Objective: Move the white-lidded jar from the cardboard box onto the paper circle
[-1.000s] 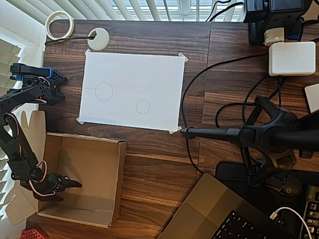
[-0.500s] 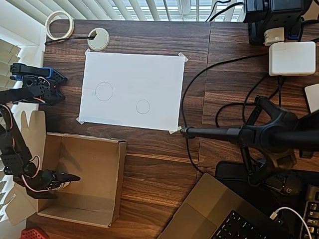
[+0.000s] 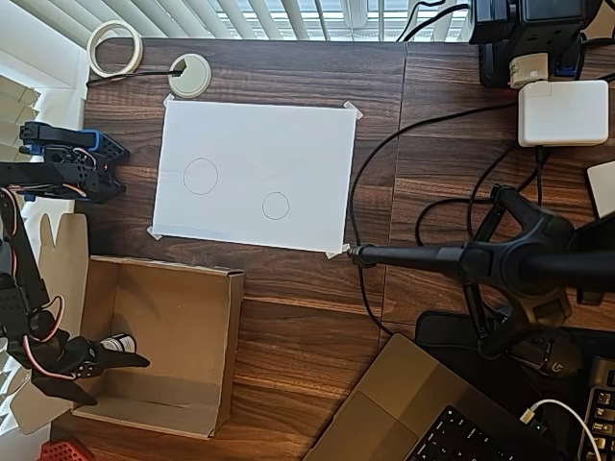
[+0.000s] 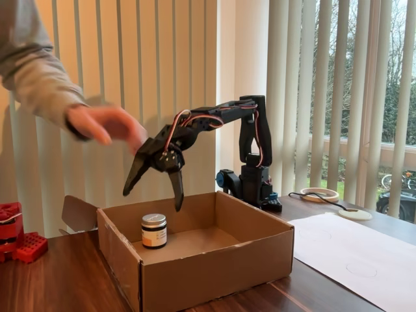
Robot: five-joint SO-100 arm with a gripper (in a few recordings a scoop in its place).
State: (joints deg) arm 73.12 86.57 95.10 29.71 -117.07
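End effector (image 3: 135, 361) has slid toward the lower-left edge of the overhead view, arm pulling back with it. The small dark jar with the whitish lid (image 3: 119, 342), hidden beneath it before, now shows inside the brown cardboard box (image 3: 197, 288).

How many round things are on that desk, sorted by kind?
Pencil-drawn circles on the white paper: 2 (larger, smaller)
Small dark jar with a whitish-silver lid: 1
Roll of cream tape: 1
Flat white round grommet disc: 1
Total: 5
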